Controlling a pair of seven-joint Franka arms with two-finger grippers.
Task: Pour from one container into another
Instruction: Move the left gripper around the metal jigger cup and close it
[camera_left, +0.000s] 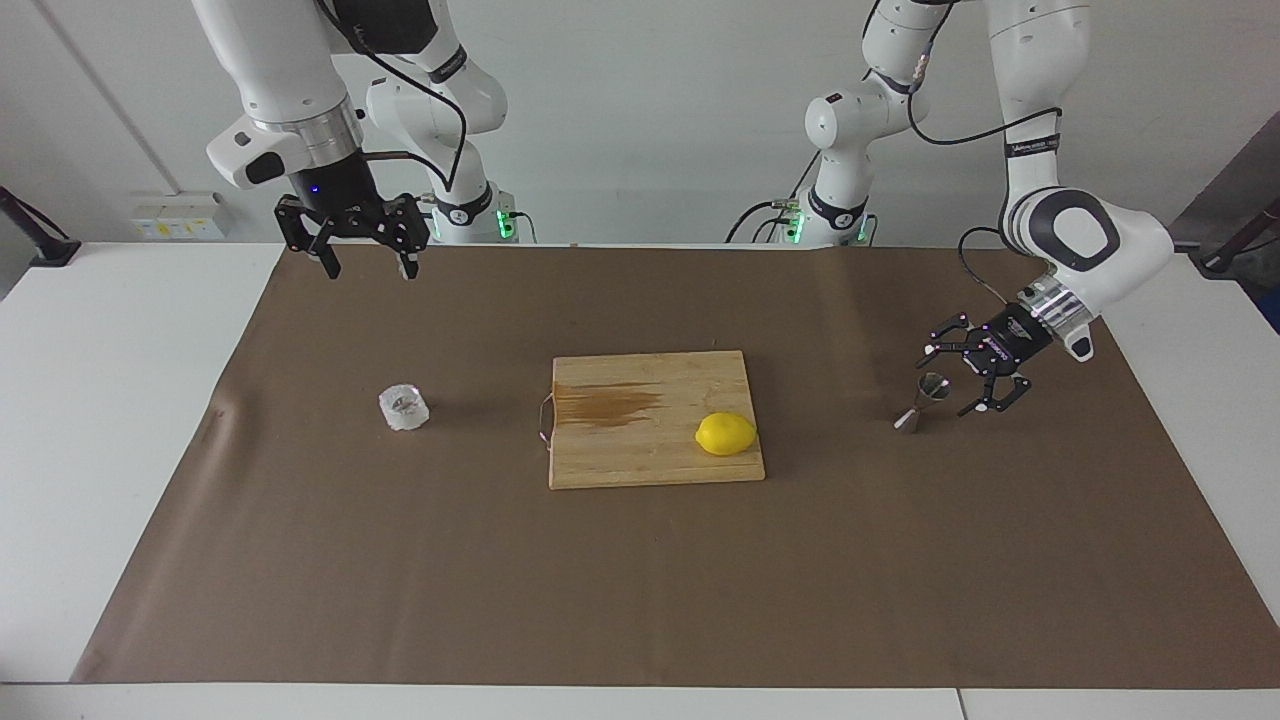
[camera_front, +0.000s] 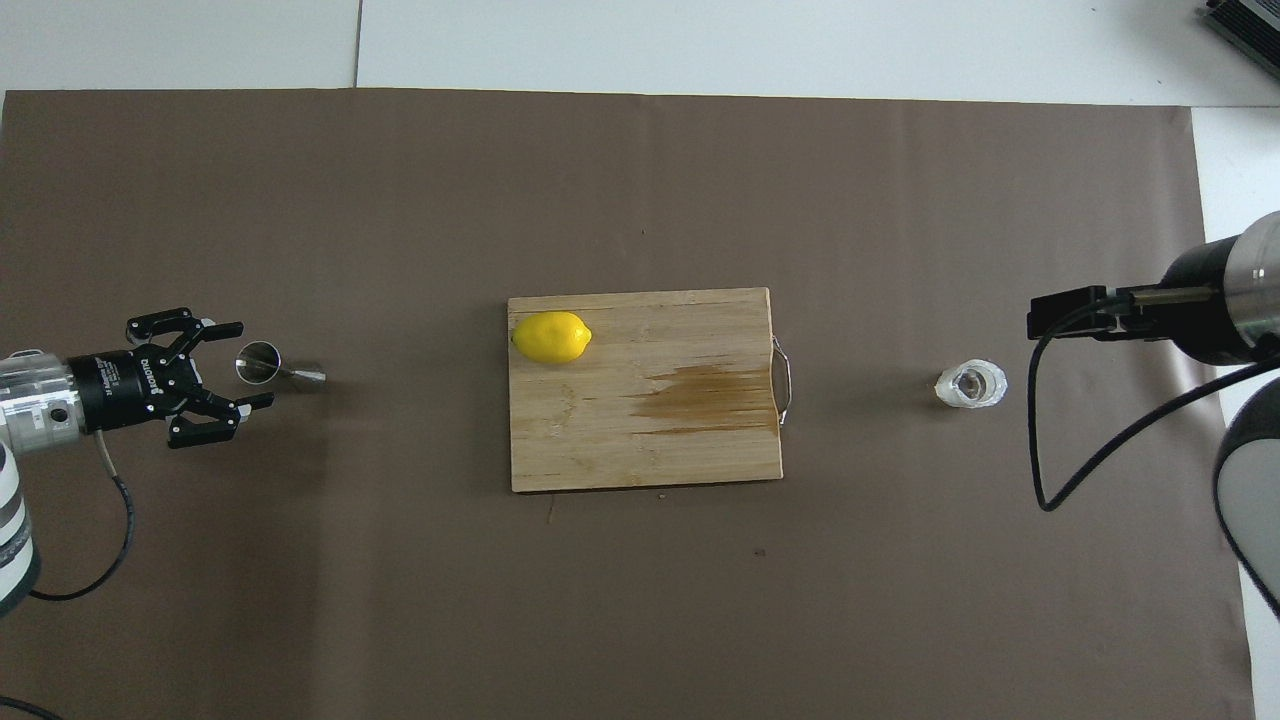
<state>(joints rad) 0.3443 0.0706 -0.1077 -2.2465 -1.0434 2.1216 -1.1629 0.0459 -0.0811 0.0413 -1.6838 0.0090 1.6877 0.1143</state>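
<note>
My left gripper (camera_left: 960, 381): jaws spread, low beside the steel jigger (camera_left: 922, 401), not gripping it
My right gripper (camera_left: 365, 270): jaws apart, empty, raised above the brown mat (camera_left: 640, 600)
Faceted clear cup (camera_left: 404, 407): on the mat, toward my right arm's end
Lemon (camera_left: 725, 434): on the wooden cutting board (camera_left: 640, 455), mid-table

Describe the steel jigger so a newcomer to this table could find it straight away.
Start at the wooden cutting board in the middle of the brown mat, then look toward the left arm's end of the table. There a small steel jigger stands alone on the mat, right by the open left end effector. It is shiny metal and hourglass-shaped, unlike the yellow lemon and the clear faceted cup.
</note>
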